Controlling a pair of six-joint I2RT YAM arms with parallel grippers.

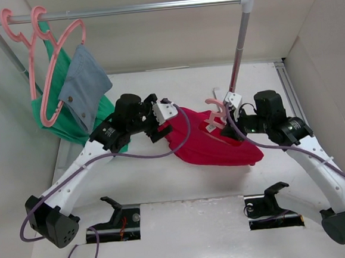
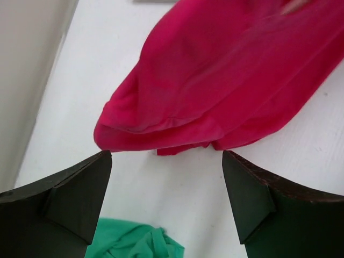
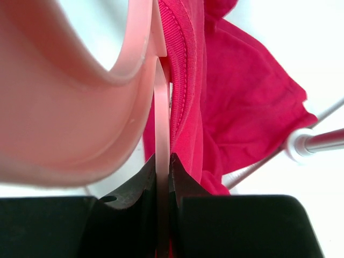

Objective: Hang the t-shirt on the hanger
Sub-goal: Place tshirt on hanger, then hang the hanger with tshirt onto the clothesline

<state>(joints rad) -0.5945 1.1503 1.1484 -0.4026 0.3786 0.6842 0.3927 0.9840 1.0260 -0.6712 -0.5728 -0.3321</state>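
The crimson t-shirt [image 1: 212,145] hangs above the white table between the two arms, draped over the salmon-pink hanger [image 1: 217,110], whose hook sticks up out of the collar. My right gripper [image 1: 229,123] is shut on the hanger's thin neck [image 3: 162,123] just below the hook, with the shirt's collar [image 3: 185,80] right beside it. My left gripper [image 1: 154,130] hovers at the shirt's left end. It is open, its dark fingers [image 2: 80,188] wide apart over bare table, and the shirt's hem [image 2: 177,140] lies just beyond the tips.
A metal clothes rail [image 1: 133,8] spans the back, and its right post [image 1: 240,46] stands just behind the hanger. A green garment [image 1: 70,116] and a grey-blue cloth [image 1: 85,82] hang on pink hangers at the left. The green fabric [image 2: 134,242] pools under my left wrist. White walls enclose the table.
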